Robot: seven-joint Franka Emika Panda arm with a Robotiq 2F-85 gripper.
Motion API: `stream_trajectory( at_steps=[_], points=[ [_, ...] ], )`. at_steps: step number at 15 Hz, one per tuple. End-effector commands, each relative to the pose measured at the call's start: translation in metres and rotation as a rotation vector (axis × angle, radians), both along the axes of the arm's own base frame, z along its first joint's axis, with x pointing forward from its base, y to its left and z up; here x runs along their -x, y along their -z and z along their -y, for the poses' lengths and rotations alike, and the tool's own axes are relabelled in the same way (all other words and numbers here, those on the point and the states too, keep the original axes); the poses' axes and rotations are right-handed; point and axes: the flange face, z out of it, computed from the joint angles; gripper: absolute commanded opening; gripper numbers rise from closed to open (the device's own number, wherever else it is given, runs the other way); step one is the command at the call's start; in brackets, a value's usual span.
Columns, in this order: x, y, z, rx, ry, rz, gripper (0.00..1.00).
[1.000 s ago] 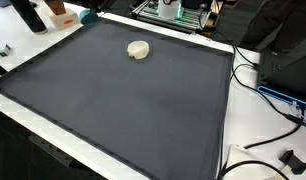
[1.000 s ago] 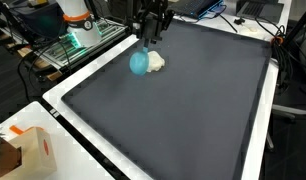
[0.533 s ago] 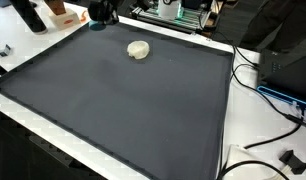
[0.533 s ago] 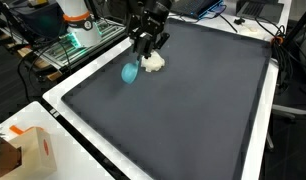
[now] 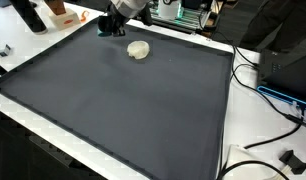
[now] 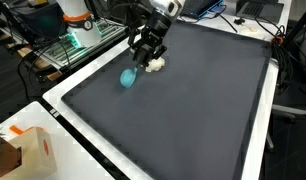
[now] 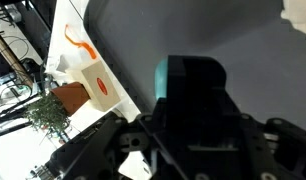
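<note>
My gripper point(image 6: 136, 66) is tilted over the far part of a dark mat point(image 6: 193, 110), near its edge, and seems shut on a rounded teal object point(image 6: 127, 77). The gripper point(image 5: 109, 27) and the teal object point(image 5: 104, 31) also show in an exterior view. In the wrist view the teal object point(image 7: 188, 75) sits right in front of my black gripper body, whose fingertips are hard to make out. A small cream lump point(image 6: 155, 64) lies on the mat just beside the gripper, apart from it, and shows in both exterior views point(image 5: 139, 49).
The mat lies on a white table point(image 5: 243, 150). A cardboard box with orange marks point(image 6: 33, 150) stands near a plant off one side, and also shows in the wrist view point(image 7: 98, 85). Cables point(image 5: 268, 95) run along another side. Equipment racks point(image 5: 173, 12) stand behind.
My gripper has moved down toward the mat with the teal object and tilted over. It now sits beside the cream lump, which has not moved.
</note>
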Motion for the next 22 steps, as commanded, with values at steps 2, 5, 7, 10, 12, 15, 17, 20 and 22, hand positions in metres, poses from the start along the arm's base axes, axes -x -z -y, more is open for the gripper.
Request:
stream_trajectory(
  at_steps=[2, 5, 7, 10, 12, 15, 17, 20, 22],
  points=[
    [-0.002, 0.014, -0.011, 0.009, -0.024, -0.064, 0.25],
    [-0.002, 0.019, -0.017, 0.007, -0.056, -0.096, 0.25],
    [-0.002, 0.022, -0.021, 0.008, -0.076, -0.114, 0.25],
    [-0.001, 0.026, -0.027, 0.004, -0.12, -0.152, 0.25],
    [0.0, 0.029, -0.031, 0.001, -0.151, -0.178, 0.25],
    [0.002, 0.031, -0.038, -0.006, -0.193, -0.202, 0.25],
    [0.003, 0.031, -0.042, -0.009, -0.215, -0.215, 0.25],
    [0.005, 0.03, -0.047, -0.018, -0.251, -0.23, 0.25],
    [0.006, 0.028, -0.05, -0.023, -0.277, -0.238, 0.25]
  ],
)
